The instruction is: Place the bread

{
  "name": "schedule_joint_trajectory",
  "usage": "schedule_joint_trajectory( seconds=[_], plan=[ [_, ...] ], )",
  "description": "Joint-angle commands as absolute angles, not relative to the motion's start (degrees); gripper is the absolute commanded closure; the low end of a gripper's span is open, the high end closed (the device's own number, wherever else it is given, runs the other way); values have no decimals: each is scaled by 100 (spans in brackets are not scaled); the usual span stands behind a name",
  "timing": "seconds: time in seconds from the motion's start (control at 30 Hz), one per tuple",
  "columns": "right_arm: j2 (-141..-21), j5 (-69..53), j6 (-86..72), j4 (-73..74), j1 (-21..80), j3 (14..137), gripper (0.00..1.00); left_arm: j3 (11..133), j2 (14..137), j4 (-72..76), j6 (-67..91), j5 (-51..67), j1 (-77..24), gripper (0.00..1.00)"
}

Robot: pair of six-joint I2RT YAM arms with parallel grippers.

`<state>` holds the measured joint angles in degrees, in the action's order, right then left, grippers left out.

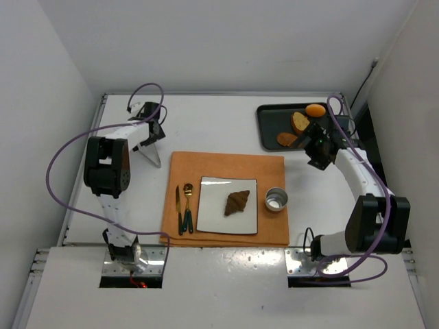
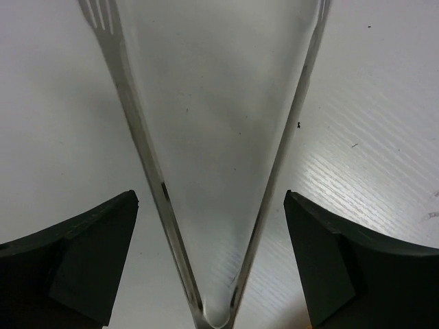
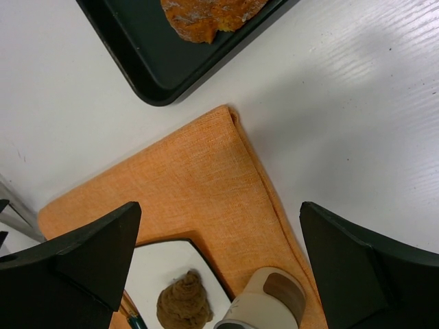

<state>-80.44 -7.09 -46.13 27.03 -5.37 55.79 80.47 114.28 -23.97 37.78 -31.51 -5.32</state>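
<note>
The bread (image 1: pixel 237 202), a small dark brown croissant, lies on a white square plate (image 1: pixel 212 214) in the middle of an orange cloth (image 1: pixel 226 164). In the right wrist view the bread (image 3: pixel 184 301) shows low down, on the plate (image 3: pixel 161 264). My right gripper (image 3: pixel 221 205) hangs open and empty over the cloth's far right corner (image 3: pixel 206 178); from above, this right gripper (image 1: pixel 315 156) is beside the black tray. My left gripper (image 2: pixel 211 199) is open at the far left (image 1: pixel 152 139). Metal tongs (image 2: pixel 140 147) lie on the table between its fingers, clear of both.
A metal cup (image 1: pixel 276 199) stands on the cloth right of the plate. A knife and a spoon (image 1: pixel 184 208) lie left of it. The black tray (image 1: pixel 271 123) at the back right holds toasted slices (image 1: pixel 299 122) and an orange fruit (image 1: pixel 315 110). White walls enclose the table.
</note>
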Motion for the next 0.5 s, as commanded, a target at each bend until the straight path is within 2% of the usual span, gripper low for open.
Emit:
schedule_joint_trajectory(
  seconds=[0.0,0.07,0.2,0.47],
  plan=[
    [-7972,-721,-4658,2575,-492,5633,0,8244,11399,-2303,3718,-3191,-483,6],
    [-7972,-721,-4658,2627,-492,5634,0,8244,11399,-2355,3718,-3190,-483,0],
    [-7972,-668,-4535,2794,-492,5766,0,8306,11154,-2355,3595,-2997,-483,0],
    [-7866,-211,-4201,3058,-492,6363,0,8235,9406,-2417,2989,-2610,-1167,0]
  ],
)
